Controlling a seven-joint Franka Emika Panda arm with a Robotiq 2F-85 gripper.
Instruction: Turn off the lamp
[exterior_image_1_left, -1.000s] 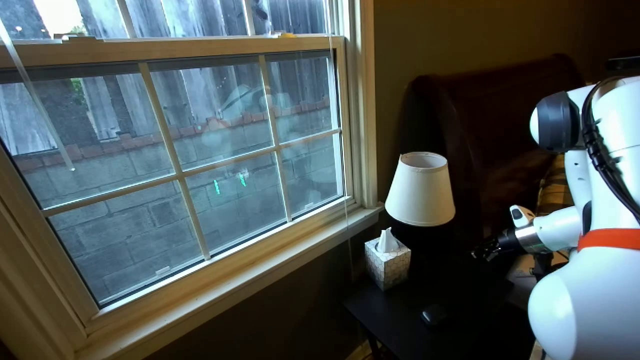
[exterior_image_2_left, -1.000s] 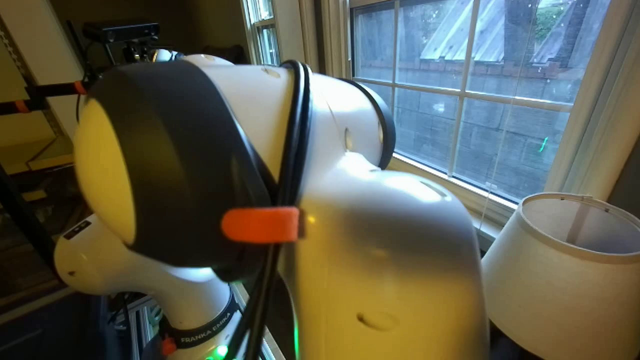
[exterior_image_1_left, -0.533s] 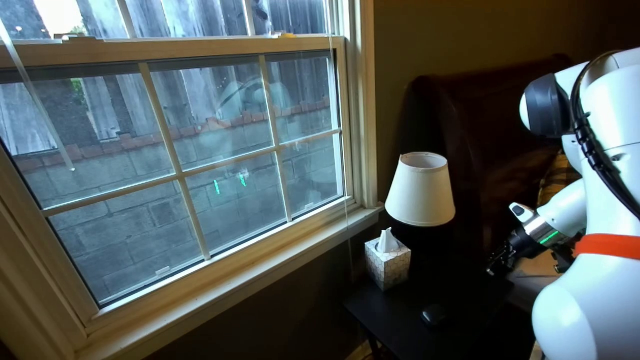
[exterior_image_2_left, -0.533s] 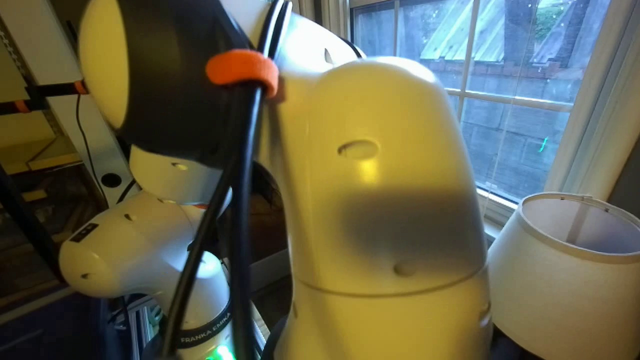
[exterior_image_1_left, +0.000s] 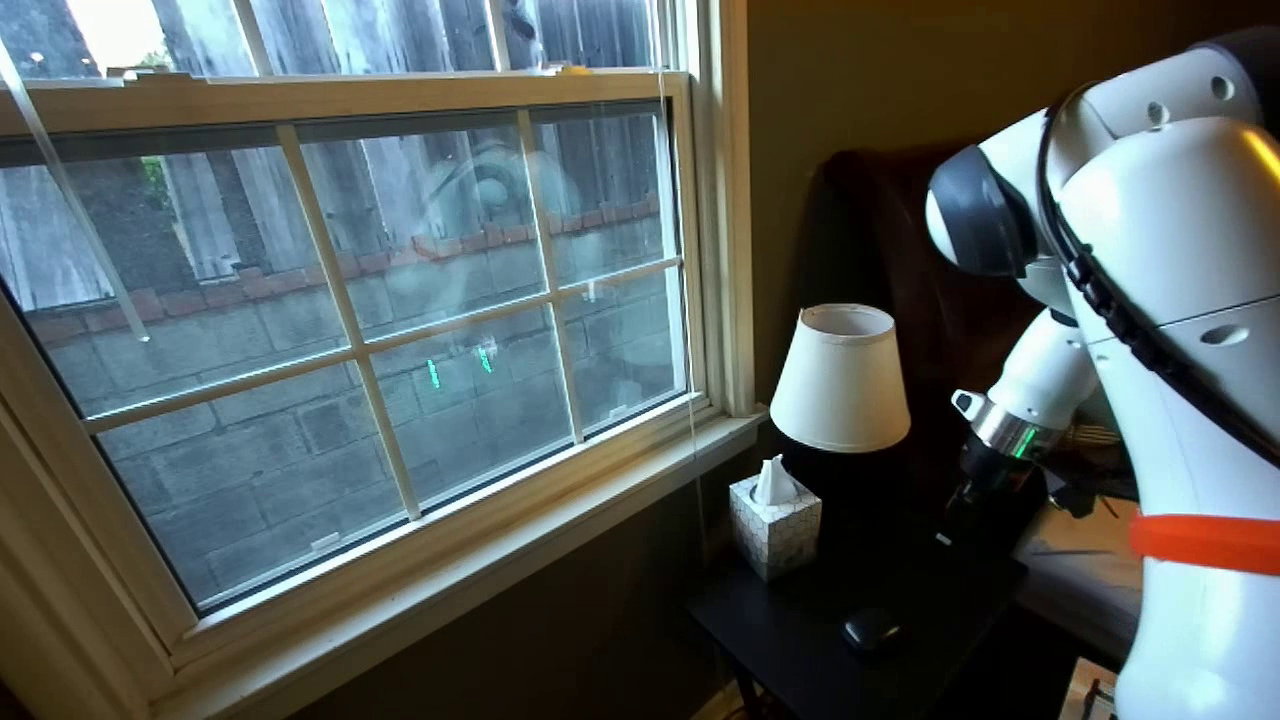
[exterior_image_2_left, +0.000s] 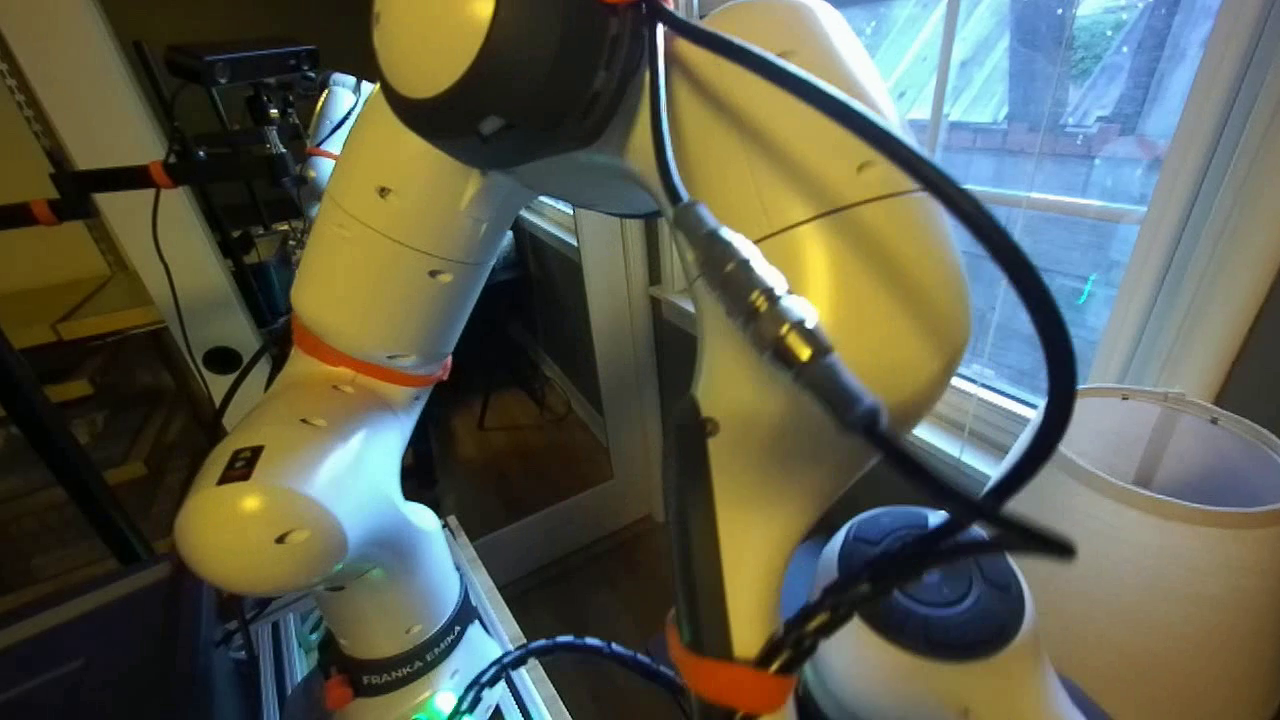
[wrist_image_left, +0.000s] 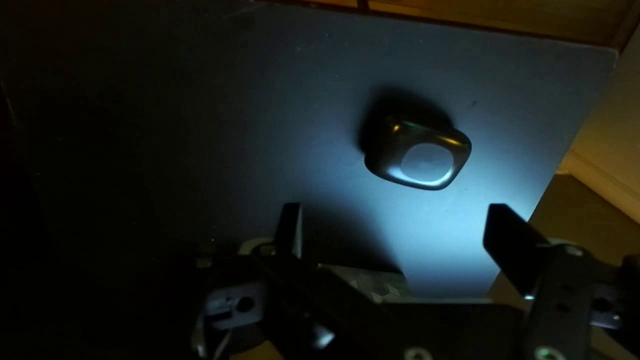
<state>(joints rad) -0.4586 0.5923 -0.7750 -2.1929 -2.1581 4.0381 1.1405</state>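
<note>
The lamp (exterior_image_1_left: 841, 385) shows in both exterior views, its pale, tapering shade (exterior_image_2_left: 1185, 600) upright; in an exterior view the shade stands over the dark table (exterior_image_1_left: 790, 635), and its base is lost in the gloom, so what it rests on cannot be made out. A patterned tissue box (exterior_image_1_left: 777, 532), with a white tissue (exterior_image_1_left: 775, 485) poking from the top, sits on the table near the lamp, a little to the left, with the window (exterior_image_1_left: 370, 350) farther over on that side. To the right of the box, nearer the camera, lies a small black device (exterior_image_1_left: 872, 631). The white arm (exterior_image_1_left: 1200, 260) stands at the right edge there, bent so that its gripper (wrist_image_left: 395, 222) points down toward the table, apart from the shade. In the wrist view the gripper is spread wide — its two fingers (wrist_image_left: 507, 240) stand well apart — and the black device, a round grey patch (wrist_image_left: 427, 162) on its top, lies on the table beyond the fingertips, apart from them. In an exterior view the arm fills the middle, and a black cable (exterior_image_2_left: 1055, 365) loops across part of the shade.
</note>
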